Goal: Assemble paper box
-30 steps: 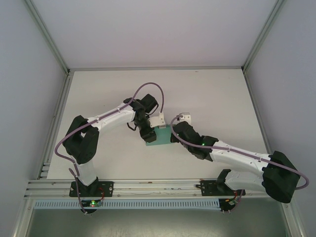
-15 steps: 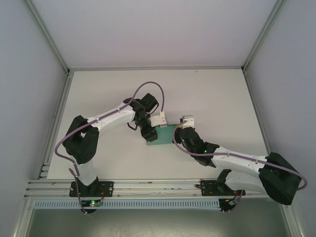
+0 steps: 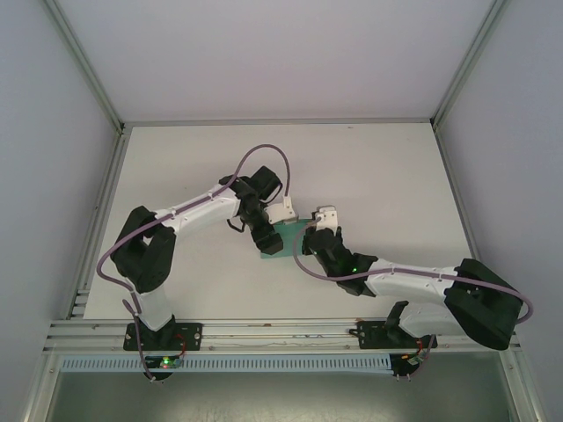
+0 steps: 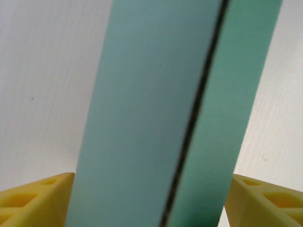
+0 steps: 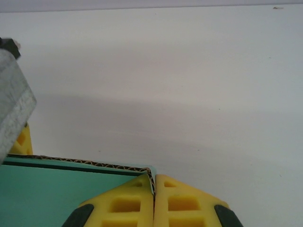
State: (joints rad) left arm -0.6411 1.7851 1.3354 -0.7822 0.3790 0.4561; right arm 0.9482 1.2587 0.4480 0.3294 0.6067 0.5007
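White tabletop (image 3: 378, 176) carries the paper box (image 3: 288, 234) at its middle, between your two arms. Your right gripper (image 5: 154, 194) is pinched closed on the box's corner wall. Your left gripper (image 4: 150, 208) straddles the box with its fingers (image 4: 33, 198) spread wide, one beside each long edge. You cannot tell whether they press on it.

Teal-green paper box (image 4: 142, 118) with a dark seam line, bright yellow fingers (image 5: 129, 190), plain white table (image 3: 387, 167), white-and-black arms (image 3: 198, 211), purple cables (image 3: 264, 151), pale grey walls (image 3: 53, 158).
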